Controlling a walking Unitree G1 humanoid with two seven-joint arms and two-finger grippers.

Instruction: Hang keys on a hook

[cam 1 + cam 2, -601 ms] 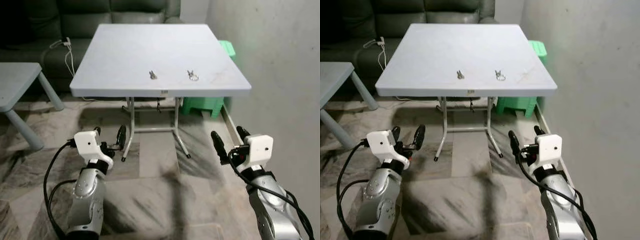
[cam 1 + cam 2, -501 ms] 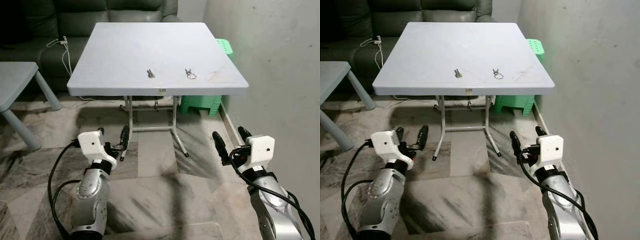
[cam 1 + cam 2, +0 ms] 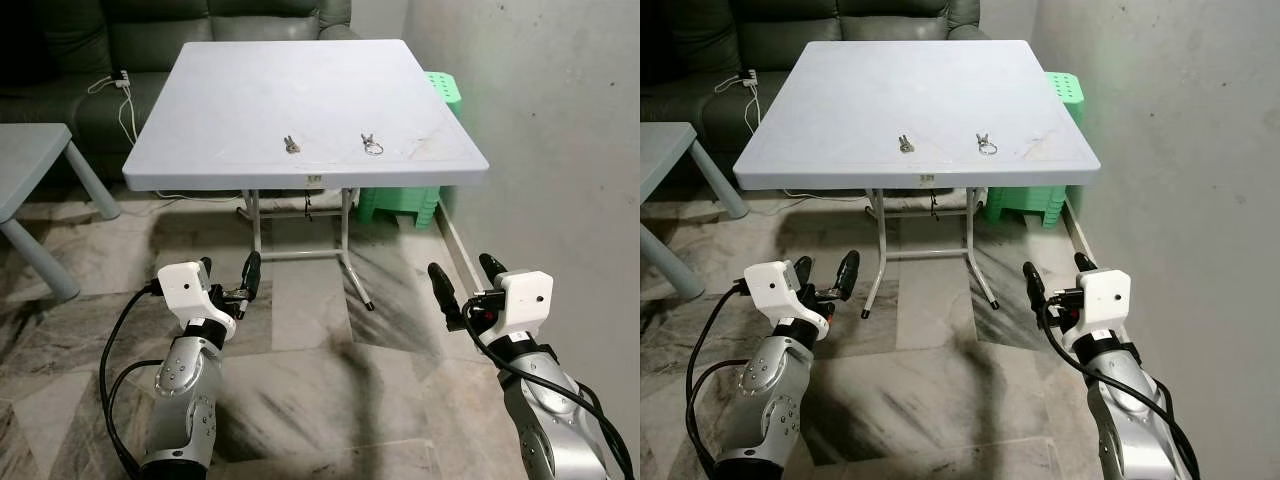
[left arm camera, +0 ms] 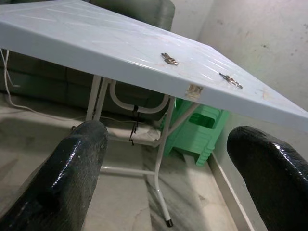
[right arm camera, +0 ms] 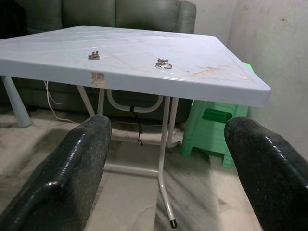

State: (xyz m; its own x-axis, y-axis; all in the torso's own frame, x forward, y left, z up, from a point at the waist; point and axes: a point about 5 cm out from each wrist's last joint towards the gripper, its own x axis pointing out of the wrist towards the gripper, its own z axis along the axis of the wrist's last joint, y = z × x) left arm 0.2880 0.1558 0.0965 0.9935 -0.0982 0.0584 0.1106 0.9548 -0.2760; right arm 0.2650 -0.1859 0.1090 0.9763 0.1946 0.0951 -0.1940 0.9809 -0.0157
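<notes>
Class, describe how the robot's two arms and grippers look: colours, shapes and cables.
Both arms are rounded silver metal with black cables looping along them. The left gripper and right gripper each carry a white boxy housing and two long, glossy black fingers with rounded tips.

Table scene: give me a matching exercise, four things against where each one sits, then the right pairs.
Things:
1. keys with a ring
2. small keys
3. green stool
4. sofa

Places:
A. behind the table's far edge
B. on the table, nearer the robot's left
C. on the floor between the table and the wall
D. on the table, nearer the robot's right

Pairs: 1-D, 2-B, 3-C, 4-A
</notes>
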